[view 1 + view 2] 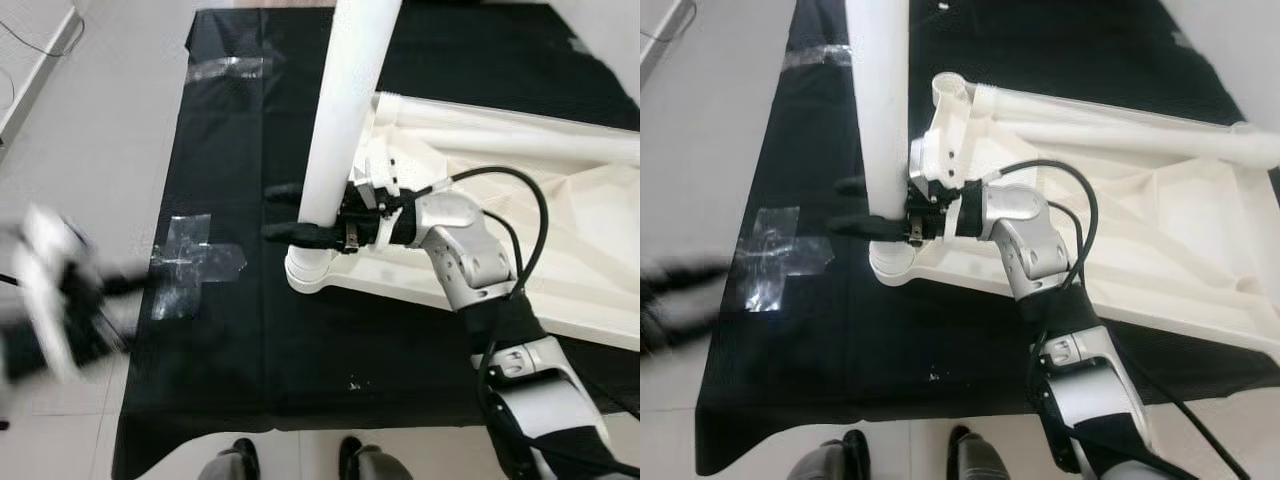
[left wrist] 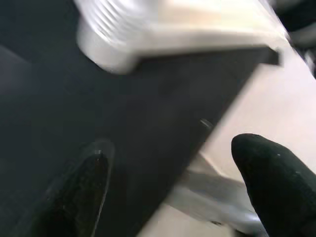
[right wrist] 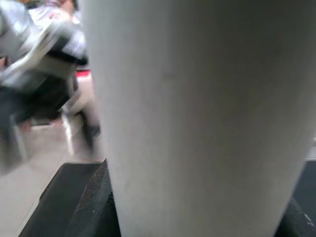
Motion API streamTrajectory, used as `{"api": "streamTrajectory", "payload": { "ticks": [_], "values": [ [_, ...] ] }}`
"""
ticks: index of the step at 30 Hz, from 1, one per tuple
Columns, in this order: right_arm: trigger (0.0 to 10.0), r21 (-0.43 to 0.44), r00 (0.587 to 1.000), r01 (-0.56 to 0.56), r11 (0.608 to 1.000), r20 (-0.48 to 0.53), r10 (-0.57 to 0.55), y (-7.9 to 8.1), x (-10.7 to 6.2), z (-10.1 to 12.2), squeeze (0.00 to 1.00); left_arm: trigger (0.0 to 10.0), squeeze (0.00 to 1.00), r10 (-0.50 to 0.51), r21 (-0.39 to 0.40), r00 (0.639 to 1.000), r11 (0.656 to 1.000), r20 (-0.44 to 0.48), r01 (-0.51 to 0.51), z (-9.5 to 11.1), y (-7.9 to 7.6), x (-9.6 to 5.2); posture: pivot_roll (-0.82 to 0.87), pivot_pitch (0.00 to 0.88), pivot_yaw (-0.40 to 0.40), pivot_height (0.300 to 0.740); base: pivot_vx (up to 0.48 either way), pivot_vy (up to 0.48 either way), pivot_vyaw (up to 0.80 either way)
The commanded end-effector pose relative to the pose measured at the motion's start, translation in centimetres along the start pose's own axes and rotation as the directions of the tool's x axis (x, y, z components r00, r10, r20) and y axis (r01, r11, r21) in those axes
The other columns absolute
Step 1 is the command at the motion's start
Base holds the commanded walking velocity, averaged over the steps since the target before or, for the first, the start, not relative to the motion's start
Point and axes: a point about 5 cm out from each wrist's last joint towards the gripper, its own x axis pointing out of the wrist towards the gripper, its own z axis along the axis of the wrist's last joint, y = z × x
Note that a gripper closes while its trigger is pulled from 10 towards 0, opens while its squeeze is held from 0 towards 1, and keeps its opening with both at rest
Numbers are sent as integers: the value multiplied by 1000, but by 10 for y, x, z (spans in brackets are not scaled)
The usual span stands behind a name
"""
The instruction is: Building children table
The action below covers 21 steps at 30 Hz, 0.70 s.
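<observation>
A white children's table top (image 1: 560, 230) lies upside down on a black mat (image 1: 250, 340). A thick white table leg (image 1: 340, 110) stands upright in its near-left corner socket (image 1: 310, 272). My right gripper (image 1: 268, 211) is shut on the leg just above the socket, with one black finger on each side. The right wrist view has the leg (image 3: 197, 108) pressed close between the fingers. My left gripper (image 1: 60, 300) is blurred, low at the left over the mat's edge. In the left wrist view its fingers (image 2: 276, 182) stand apart with nothing between them, below a ribbed white corner (image 2: 108, 44).
Clear tape patches (image 1: 190, 262) lie on the mat. My feet (image 1: 240, 462) stand at the mat's near edge. A wall skirting with a cable (image 1: 35, 65) runs at the far left. A loose table leg stretches to the right.
</observation>
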Motion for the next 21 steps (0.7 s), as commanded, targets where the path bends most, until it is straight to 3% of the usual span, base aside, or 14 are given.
{"api": "streamTrajectory", "payload": {
  "ticks": [1,3,4,9,16,21],
  "values": [
    [0,81,995,-82,993,-43,85,11,6,-20,0,10000,0,5,15,1000,1000,14,-5,0,-9,4,76,337,-37,740,0,0,0],
    [0,77,992,-112,991,-47,115,11,8,-19,0,10000,0,19,-8,999,1000,49,-19,-7,-18,13,76,339,-35,740,0,0,0],
    [0,81,984,-166,983,-54,170,10,10,-18,0,10000,0,55,0,996,998,70,-55,-15,-27,26,75,343,-33,740,0,0,0],
    [0,96,966,-245,965,-59,252,9,12,-16,0,10000,0,100,50,994,993,46,-103,-27,-35,36,78,351,-37,740,0,0,0],
    [0,136,938,-333,933,-58,343,2,17,-14,0,10000,0,242,116,966,961,92,-252,-38,-45,47,78,377,-48,740,0,0,0],
    [0,147,945,-319,936,-32,327,-5,23,-13,0,10000,0,293,152,947,938,130,-311,-37,-47,46,77,389,-56,740,0,0,0]
  ]
}}
